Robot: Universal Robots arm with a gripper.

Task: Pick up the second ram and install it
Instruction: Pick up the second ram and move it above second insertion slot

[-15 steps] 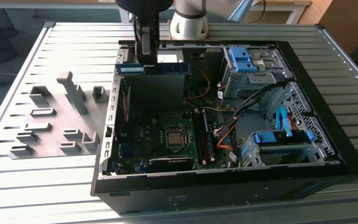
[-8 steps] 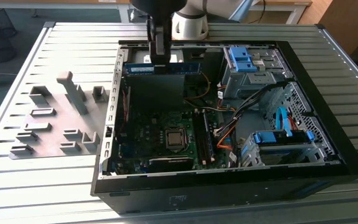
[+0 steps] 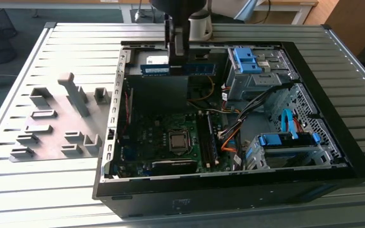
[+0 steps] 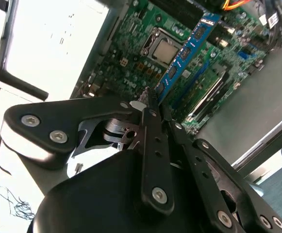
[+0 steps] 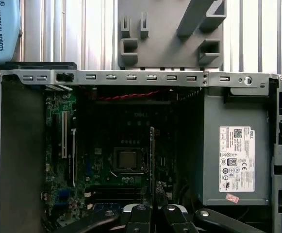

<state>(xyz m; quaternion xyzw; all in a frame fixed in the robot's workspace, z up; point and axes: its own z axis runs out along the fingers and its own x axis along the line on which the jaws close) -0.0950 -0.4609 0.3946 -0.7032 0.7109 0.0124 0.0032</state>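
The second ram (image 3: 200,69) is a long thin blue-green board that hangs level above the far end of the open computer case (image 3: 116,156). My gripper (image 3: 177,66) is shut on its middle. In the second wrist view the two black fingers (image 4: 153,141) clamp the ram (image 4: 189,48), which reaches out over the green motherboard (image 4: 131,43). The first wrist view has the ram (image 5: 152,155) edge-on, rising from the gripper (image 5: 153,208) beside the processor socket (image 5: 127,159). The memory slots (image 3: 209,142) lie lower, next to the socket (image 3: 177,141).
A grey fixture plate (image 3: 49,137) with upright blocks lies on the slatted table at the exterior view's left. Inside the case are the power supply (image 5: 235,155), blue-clipped drive bays (image 3: 249,61), another drive cage (image 3: 290,147), and loose cables (image 3: 239,128).
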